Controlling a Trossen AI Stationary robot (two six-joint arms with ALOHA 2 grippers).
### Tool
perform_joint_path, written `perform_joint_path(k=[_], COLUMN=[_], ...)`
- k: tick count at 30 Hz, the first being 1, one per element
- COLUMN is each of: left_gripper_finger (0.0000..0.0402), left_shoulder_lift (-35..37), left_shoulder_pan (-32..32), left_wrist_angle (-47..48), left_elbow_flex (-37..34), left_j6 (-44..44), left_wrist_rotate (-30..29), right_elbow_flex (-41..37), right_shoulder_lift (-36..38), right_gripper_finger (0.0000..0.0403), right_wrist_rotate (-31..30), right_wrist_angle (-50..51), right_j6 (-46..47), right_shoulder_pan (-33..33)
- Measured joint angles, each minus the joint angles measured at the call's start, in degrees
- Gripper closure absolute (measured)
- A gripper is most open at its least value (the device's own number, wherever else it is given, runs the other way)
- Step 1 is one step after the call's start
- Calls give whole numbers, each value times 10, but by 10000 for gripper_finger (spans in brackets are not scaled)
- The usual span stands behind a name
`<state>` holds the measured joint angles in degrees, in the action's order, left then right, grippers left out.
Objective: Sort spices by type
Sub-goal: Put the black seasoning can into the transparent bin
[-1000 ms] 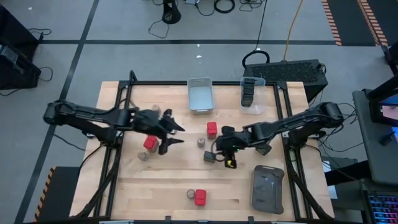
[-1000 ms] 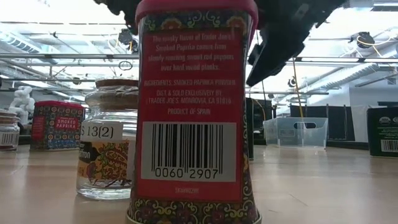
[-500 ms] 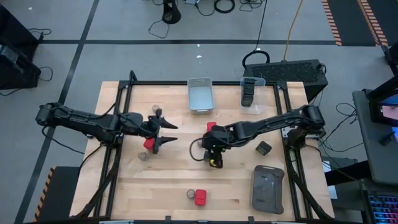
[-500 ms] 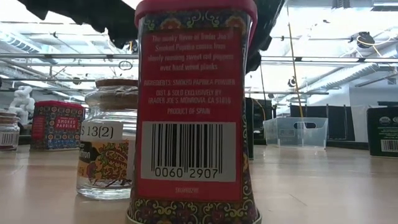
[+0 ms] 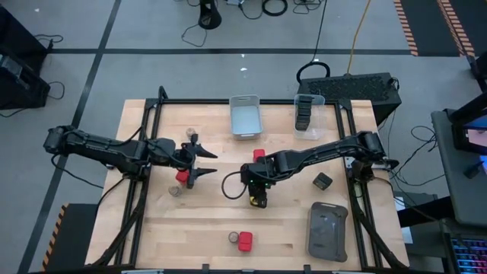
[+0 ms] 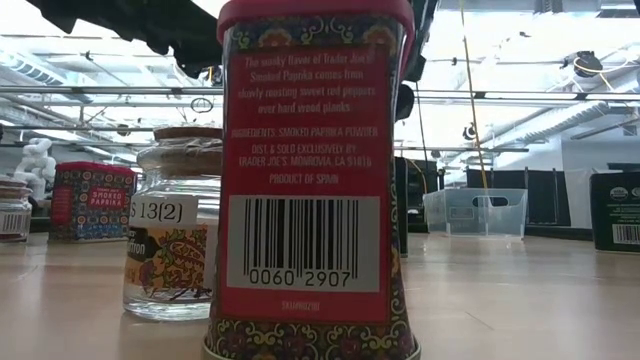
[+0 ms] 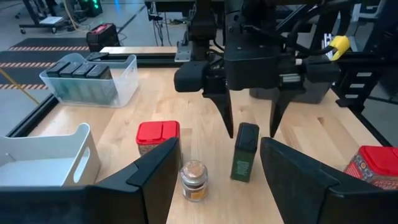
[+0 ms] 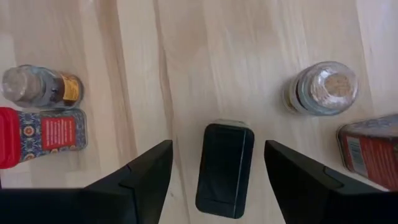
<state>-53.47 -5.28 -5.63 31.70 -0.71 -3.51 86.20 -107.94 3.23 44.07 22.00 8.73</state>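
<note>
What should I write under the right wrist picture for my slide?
Open right gripper hovering straight above a black spice tin on the wooden table.

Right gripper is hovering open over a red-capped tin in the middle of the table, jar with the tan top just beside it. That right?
Not quite. The right gripper hovers with its jaws open over a black spice container, not a red-capped tin; the right wrist view shows it between the jaws, untouched. The jar with the tan top does stand just beside it.
</note>
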Motion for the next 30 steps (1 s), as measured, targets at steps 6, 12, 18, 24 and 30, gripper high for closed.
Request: perform_joint_path(k=[6,12,18,24,30], left_gripper_finger=[171,171,171,171,171], left_shoulder_lift=[0,0,0,0,0], left_shoulder_pan=[0,0,0,0,0], left_wrist_angle=[0,1,2,2,1], left_elbow_flex=[0,0,0,1,1], left_j6=[-3,-3,-4,-4,-4], left_wrist_rotate=[1,2,2,2,2], right_elbow_flex=[0,0,0,-1,-1], right_shoulder_lift=[0,-11,-38,-45,-45], right_gripper_finger=[167,167,167,167,180], right_wrist_rotate=[-1,-6,-3,-4,-16], right_wrist_angle=[18,21,26,27,28], right_j6=[27,29,24,24,24], right_shoulder_pan=[0,2,4,4,3])
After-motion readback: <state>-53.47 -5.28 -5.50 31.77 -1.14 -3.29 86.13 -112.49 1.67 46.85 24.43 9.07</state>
